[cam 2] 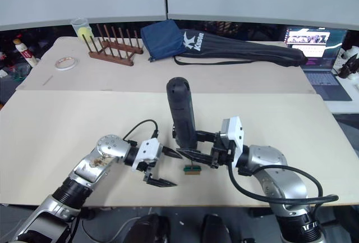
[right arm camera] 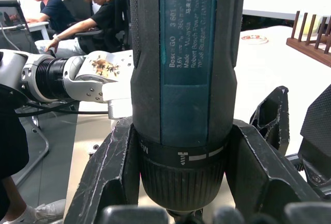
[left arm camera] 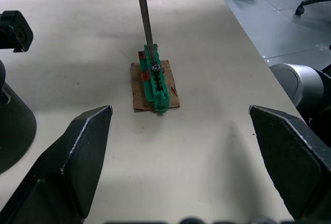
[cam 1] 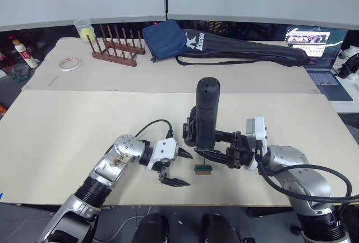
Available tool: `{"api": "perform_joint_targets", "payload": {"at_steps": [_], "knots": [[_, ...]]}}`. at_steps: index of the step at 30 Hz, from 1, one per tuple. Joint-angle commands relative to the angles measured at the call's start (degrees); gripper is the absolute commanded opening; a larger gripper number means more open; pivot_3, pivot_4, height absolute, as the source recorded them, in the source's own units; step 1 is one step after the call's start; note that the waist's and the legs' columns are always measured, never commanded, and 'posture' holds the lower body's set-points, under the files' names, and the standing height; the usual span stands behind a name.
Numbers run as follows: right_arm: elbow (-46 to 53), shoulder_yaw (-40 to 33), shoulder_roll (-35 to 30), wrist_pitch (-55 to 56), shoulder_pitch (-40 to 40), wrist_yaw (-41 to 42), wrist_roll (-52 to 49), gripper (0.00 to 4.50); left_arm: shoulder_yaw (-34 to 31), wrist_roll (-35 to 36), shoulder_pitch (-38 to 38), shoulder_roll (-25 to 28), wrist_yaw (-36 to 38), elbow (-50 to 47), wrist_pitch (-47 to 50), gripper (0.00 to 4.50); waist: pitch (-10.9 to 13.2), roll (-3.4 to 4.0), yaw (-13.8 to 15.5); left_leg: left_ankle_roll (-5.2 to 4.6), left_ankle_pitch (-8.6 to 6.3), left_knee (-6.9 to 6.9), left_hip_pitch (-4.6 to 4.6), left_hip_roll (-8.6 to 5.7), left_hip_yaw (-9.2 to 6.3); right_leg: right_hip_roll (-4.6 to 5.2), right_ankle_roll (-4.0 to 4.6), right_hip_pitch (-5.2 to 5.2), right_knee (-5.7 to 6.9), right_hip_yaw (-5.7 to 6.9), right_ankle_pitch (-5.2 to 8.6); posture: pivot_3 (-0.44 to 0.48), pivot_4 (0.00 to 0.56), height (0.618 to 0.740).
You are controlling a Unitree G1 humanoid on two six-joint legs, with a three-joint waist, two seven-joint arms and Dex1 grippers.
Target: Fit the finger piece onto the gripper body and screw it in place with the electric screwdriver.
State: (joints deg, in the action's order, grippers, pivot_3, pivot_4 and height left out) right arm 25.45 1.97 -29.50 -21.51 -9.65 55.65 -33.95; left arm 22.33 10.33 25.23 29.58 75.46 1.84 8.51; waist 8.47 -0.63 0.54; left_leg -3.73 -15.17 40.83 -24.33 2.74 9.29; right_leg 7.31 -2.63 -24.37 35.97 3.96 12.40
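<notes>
The electric screwdriver (cam 1: 206, 111), a thick black cylinder with a bluish label panel, stands upright near the front of the beige table (cam 1: 67, 131), clamped between the two black fingers of the right gripper (cam 1: 216, 146), which close on its lower collar. Its thin metal bit (left arm camera: 144, 14) comes down onto a small green rectangular block (left arm camera: 156, 81) lying on a brown scrap of card (left arm camera: 139, 93), the tip meeting a screw on the block's top. The gripper body (cam 1: 189, 133), a chunky black block, sits just to the right of the screwdriver and is in plain view. The left gripper (cam 1: 178, 169) hovers low just to the left of the green block, its fingers (left arm camera: 85, 146) spread wide and holding nothing. Well behind lie a long black fabric bag (cam 1: 247, 52), a wooden peg rack (cam 1: 115, 49) and a roll of tape (cam 1: 70, 63).
</notes>
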Motion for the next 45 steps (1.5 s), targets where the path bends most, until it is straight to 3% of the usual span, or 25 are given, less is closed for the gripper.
{"api": "perform_joint_targets", "payload": {"at_steps": [1,45], "knots": [[3.00,-0.54,-0.53,1.16,-0.59,0.48,-1.24,1.90,-0.63,0.30,0.94,-0.16,-0.06,-0.72,-0.82,4.50,0.00,0.00,0.00,0.00,0.00,0.00,0.00,0.00,0.00,0.00,0.00,0.00,0.00,0.00,0.00,0.000,0.150,0.740],[2.22,0.32,-3.20,-1.34,1.45,2.02,-2.36,1.90,-0.80,0.42,1.39,-0.40,-0.05,-0.24,-1.00,4.50,0.00,0.00,0.04,-0.03,-0.01,0.01,0.00,0.00,0.00,0.00,0.00,0.00,0.00,0.00,0.00,0.000,0.150,0.740]]}}
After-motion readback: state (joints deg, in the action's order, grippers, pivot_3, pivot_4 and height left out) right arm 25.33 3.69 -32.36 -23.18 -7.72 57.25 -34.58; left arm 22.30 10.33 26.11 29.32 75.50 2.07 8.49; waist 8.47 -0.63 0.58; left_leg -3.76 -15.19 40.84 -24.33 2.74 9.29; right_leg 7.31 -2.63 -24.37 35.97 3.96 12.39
